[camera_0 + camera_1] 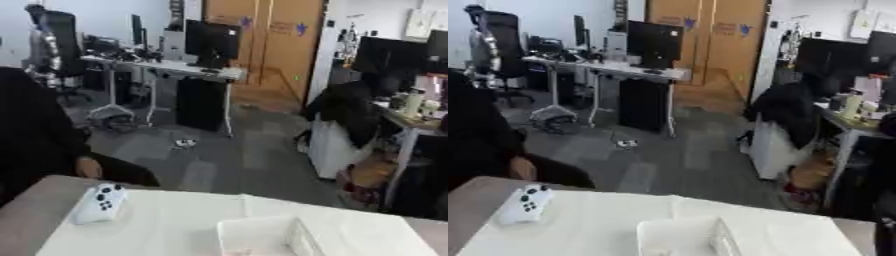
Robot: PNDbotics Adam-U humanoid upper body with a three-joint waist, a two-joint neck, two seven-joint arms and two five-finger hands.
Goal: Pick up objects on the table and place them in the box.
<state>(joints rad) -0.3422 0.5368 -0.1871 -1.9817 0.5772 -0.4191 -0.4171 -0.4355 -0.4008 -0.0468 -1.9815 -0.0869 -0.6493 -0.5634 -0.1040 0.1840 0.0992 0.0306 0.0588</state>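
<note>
Left eye view | no robot hand visible, state unknown | white controller (pixel 101 202) apparently beside box (pixel 262 237) on table (pixel 175 225)

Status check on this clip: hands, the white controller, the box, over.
Neither hand in view. White controller lies on the table at far left, untouched. White box at near edge, open. Nothing between them.

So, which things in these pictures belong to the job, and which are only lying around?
For the job:
- white game controller, lying on the table
- white box, at the near edge

Not for the job:
- far desk with monitors
- office chair
- wooden doors

Neither robot hand shows.
</note>
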